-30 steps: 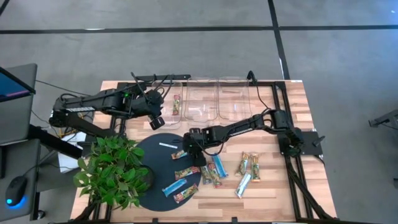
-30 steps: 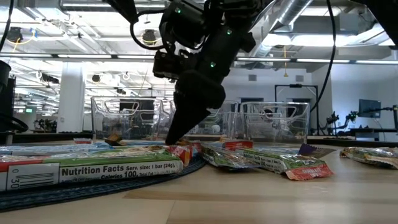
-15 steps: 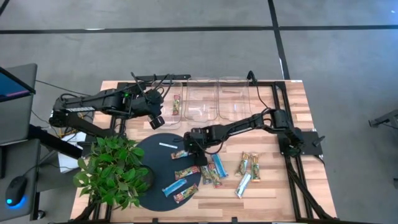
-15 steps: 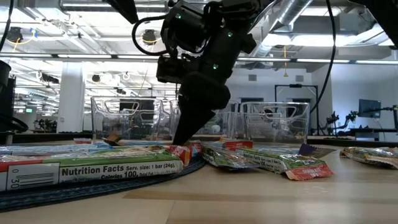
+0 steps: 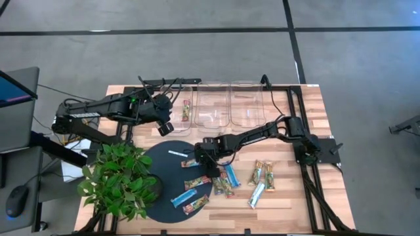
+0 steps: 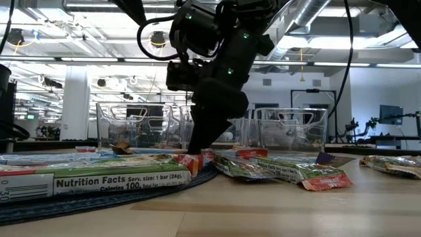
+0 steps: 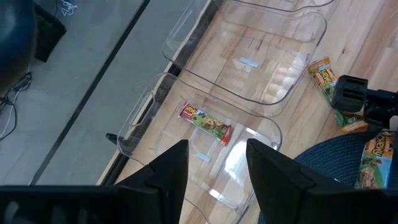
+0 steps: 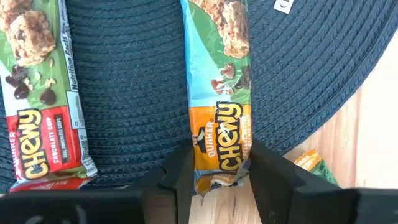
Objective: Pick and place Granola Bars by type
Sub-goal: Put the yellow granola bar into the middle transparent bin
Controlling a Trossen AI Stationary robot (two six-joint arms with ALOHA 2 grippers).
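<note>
Right gripper [image 5: 197,159] sits low over the right edge of the round dark mat [image 5: 157,172], frame centre in the high view. In the right wrist view its fingers [image 8: 177,177] stand on either side of the orange end of a light-blue bar [image 8: 219,106], at the wrapper's edges; whether they press the wrapper cannot be told. That bar end overhangs the mat rim onto bare wood. A green-and-red bar [image 8: 40,99] lies parallel beside it on the mat, apart from it.

In the low view the fingers reach down among the bars, with an orange-red wrapper end at their tips. The near bar [image 6: 99,176] is cut off at the left frame edge.

Left gripper [image 5: 166,126] hangs left of centre, above the mat and beside the bins. Its fingers [image 7: 165,171] stand apart with nothing between them. Below it, one green-and-red bar [image 7: 206,121] lies in the left bin [image 5: 186,105]. The other two bins [image 5: 230,105] hold no bars; one shows a small pale label.

The plant [image 5: 118,178] covers the mat's left rim. More bars lie at the mat's lower edge and in a cluster [image 5: 223,180] just right of it. A further group [image 5: 261,180] lies well apart on open wood. Bare wood runs between mat and bins.
</note>
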